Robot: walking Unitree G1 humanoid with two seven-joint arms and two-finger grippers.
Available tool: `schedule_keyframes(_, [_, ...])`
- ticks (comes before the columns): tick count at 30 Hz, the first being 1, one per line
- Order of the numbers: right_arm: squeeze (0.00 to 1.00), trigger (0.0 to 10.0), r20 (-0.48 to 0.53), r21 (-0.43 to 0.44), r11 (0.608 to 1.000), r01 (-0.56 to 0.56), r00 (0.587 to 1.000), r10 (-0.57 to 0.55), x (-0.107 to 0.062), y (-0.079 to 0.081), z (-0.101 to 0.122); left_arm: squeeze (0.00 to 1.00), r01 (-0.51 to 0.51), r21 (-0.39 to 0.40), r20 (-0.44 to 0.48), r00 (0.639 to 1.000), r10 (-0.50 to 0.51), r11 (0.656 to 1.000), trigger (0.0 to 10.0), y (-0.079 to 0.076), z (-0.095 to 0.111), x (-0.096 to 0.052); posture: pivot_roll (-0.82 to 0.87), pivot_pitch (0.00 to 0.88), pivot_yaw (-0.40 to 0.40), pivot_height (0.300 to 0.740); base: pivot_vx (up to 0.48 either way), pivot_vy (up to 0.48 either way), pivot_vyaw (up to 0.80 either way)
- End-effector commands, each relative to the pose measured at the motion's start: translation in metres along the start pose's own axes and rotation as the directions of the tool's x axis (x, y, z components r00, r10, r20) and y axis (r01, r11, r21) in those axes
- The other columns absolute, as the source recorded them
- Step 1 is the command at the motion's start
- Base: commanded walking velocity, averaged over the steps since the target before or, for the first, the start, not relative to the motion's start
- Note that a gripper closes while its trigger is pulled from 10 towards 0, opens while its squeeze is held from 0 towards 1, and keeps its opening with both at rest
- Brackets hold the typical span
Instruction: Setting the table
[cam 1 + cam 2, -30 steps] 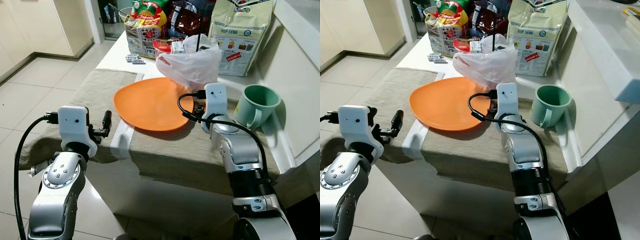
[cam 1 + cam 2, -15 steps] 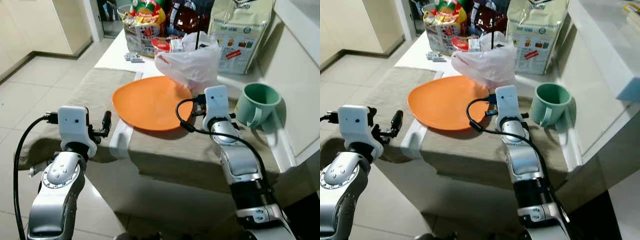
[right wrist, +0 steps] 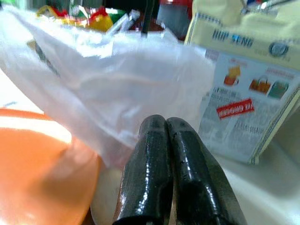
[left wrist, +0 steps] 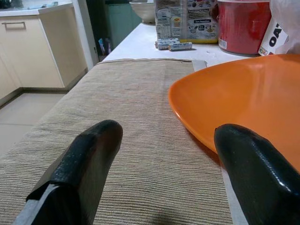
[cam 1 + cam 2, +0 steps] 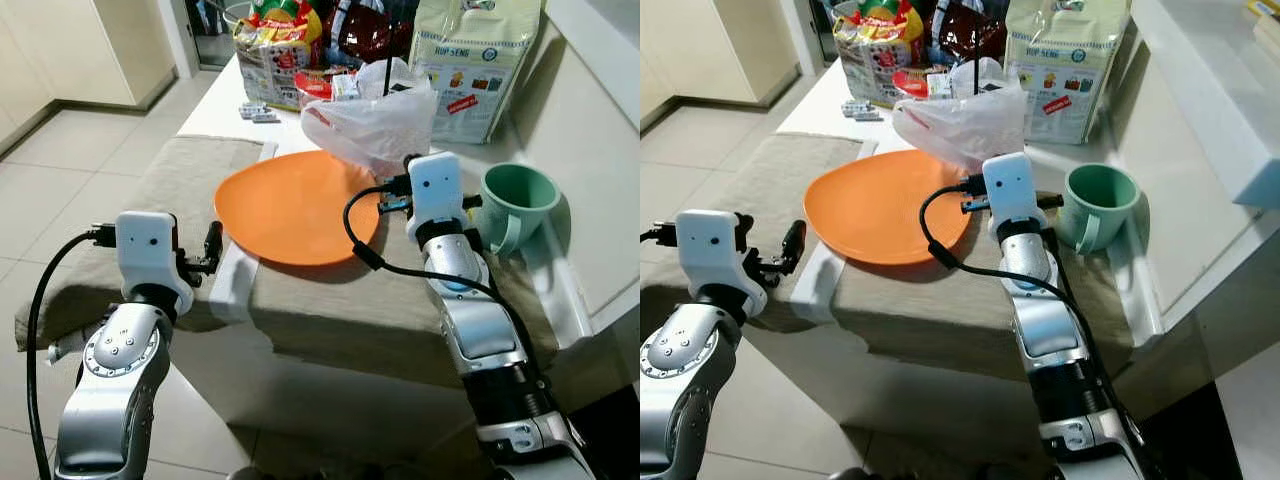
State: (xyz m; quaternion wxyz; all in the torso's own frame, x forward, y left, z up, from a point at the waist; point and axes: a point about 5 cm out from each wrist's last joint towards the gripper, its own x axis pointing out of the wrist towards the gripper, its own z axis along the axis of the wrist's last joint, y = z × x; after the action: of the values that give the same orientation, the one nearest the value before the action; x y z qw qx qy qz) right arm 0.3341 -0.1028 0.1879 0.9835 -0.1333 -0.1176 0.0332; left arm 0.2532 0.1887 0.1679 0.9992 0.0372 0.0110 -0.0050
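Note:
An orange plate (image 5: 290, 205) lies on the beige cloth (image 5: 340, 305) over the table, with a green mug (image 5: 517, 200) standing to its right. My right gripper (image 3: 166, 129) is shut with nothing in it; its wrist (image 5: 436, 187) hovers between the plate's right rim and the mug, pointing at a white plastic bag (image 3: 117, 89). At the table's left edge my left gripper (image 4: 164, 140) is open and empty, level with the cloth, and the plate's rim (image 4: 234, 103) lies just ahead of its fingers.
Behind the plate sit the plastic bag (image 5: 375, 125), a cracker packet (image 5: 470, 60), a snack bag (image 5: 270, 50), a red tub (image 4: 241, 26) and small batteries (image 5: 252, 113). A white wall ledge (image 5: 1210, 90) borders the table on the right. Tiled floor (image 5: 60, 170) lies to the left.
My right arm has lifted, staying between plate and mug. The camera has shifted slightly. The left arm has stayed put.

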Motion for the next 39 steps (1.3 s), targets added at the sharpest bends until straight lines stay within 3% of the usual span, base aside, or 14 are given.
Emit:
schedule_keyframes(1, [0.0, 5.1, 0.027, 0.042, 0.999, -0.031, 0.999, 0.03, 0.004, 0.005, 0.01, 0.0, -0.003, 0.008, 0.012, 1.0, 0.003, 1.0, 10.0, 0.001, 0.004, 0.0, 0.01, 0.089, 0.038, 0.74, 0.0, 0.0, 0.0])
schedule_keyframes(2, [0.0, 5.1, 0.015, 0.058, 0.998, -0.037, 0.999, 0.036, 0.004, 0.006, 0.01, 0.0, -0.003, 0.008, 0.013, 1.0, 0.003, 1.0, 10.0, 0.0, 0.004, 0.0, 0.01, 0.089, 0.038, 0.74, 0.0, 0.0, 0.0])
schedule_keyframes(3, [0.0, 10.0, -0.012, 0.08, 0.996, -0.032, 0.999, 0.033, 0.005, 0.006, 0.009, 0.0, -0.002, 0.009, 0.012, 1.0, 0.002, 1.0, 10.0, 0.001, 0.004, 0.0, 0.01, 0.09, 0.038, 0.74, 0.0, 0.0, 0.0])
schedule_keyframes(6, [0.0, 10.0, -0.082, 0.106, 0.993, -0.05, 0.995, 0.058, 0.008, 0.004, 0.018, 0.0, -0.005, 0.013, 0.012, 1.0, 0.005, 1.0, 10.0, 0.001, 0.004, -0.001, 0.01, 0.091, 0.037, 0.74, 0.0, 0.0, 0.0])
schedule_keyframes(11, [0.0, 10.0, -0.059, 0.106, 0.994, -0.021, 0.998, 0.027, 0.016, -0.013, 0.032, 0.0, -0.005, 0.011, 0.01, 1.0, 0.005, 1.0, 10.0, 0.0, 0.003, -0.001, 0.0, 0.088, 0.031, 0.74, 0.0, 0.0, 0.0])
schedule_keyframes(18, [0.0, 10.0, -0.112, 0.065, 0.998, 0.016, 0.994, -0.008, 0.008, -0.029, 0.024, 0.0, -0.001, -0.004, 0.014, 1.0, 0.001, 1.0, 10.0, -0.005, 0.002, 0.003, -0.02, 0.083, 0.03, 0.74, 0.0, 0.0, 0.0])
schedule_keyframes(22, [0.0, 10.0, -0.135, 0.059, 0.998, 0.016, 0.991, -0.008, 0.006, -0.025, 0.015, 0.0, -0.003, -0.003, 0.016, 1.0, 0.003, 1.0, 10.0, -0.005, 0.003, 0.007, -0.02, 0.08, 0.041, 0.74, 0.0, 0.0, 0.0])
schedule_keyframes(27, [0.0, 10.0, -0.161, 0.105, 0.994, -0.025, 0.986, 0.042, 0.007, -0.007, 0.002, 0.0, 0.028, 0.036, 0.061, 0.998, -0.03, 0.999, 10.0, -0.011, 0.016, 0.018, -0.01, 0.106, 0.058, 0.74, 0.0, 0.0, 0.0])
schedule_keyframes(36, [0.0, 10.0, -0.196, 0.135, 0.989, -0.055, 0.977, 0.081, 0.002, -0.001, -0.007, 0.0, 0.024, 0.025, 0.067, 0.997, -0.026, 0.999, 10.0, -0.016, 0.016, 0.018, -0.02, 0.107, 0.035, 0.74, 0.0, 0.0, -0.08])
schedule_keyframes(39, [0.0, 10.0, -0.194, 0.103, 0.993, -0.065, 0.977, 0.085, 0.003, 0.0, -0.009, 0.0, 0.019, 0.02, 0.061, 0.998, -0.02, 1.0, 10.0, -0.015, 0.014, 0.018, -0.02, 0.104, 0.034, 0.74, 0.0, 0.0, -0.75])
